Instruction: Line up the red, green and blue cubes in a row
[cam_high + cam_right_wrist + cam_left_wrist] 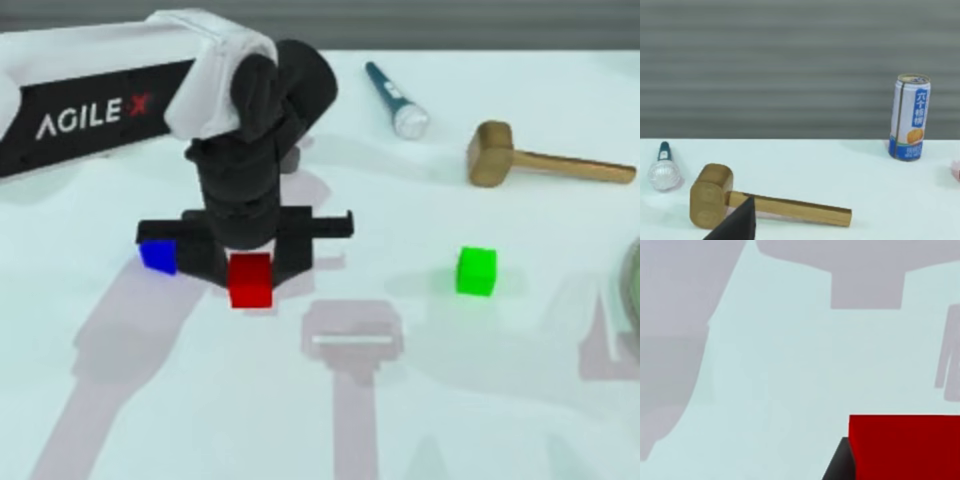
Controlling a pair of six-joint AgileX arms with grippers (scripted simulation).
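Note:
My left gripper (250, 268) reaches down over the left-centre of the table, shut on the red cube (250, 280). In the left wrist view the red cube (905, 447) fills the lower corner, with one dark finger (840, 462) pressed against its side. The blue cube (157, 256) sits on the table just left of that gripper, close beside it. The green cube (476, 271) stands alone to the right, level with the red one. My right arm is out of the top view. Its wrist view shows a single dark finger (740, 222) with nothing beside it.
A wooden mallet (495, 152) and a teal-handled flashlight (397, 100) lie at the back right. A drink can (910, 117) stands far off in the right wrist view. A round greenish rim (634, 290) pokes in at the table's right edge.

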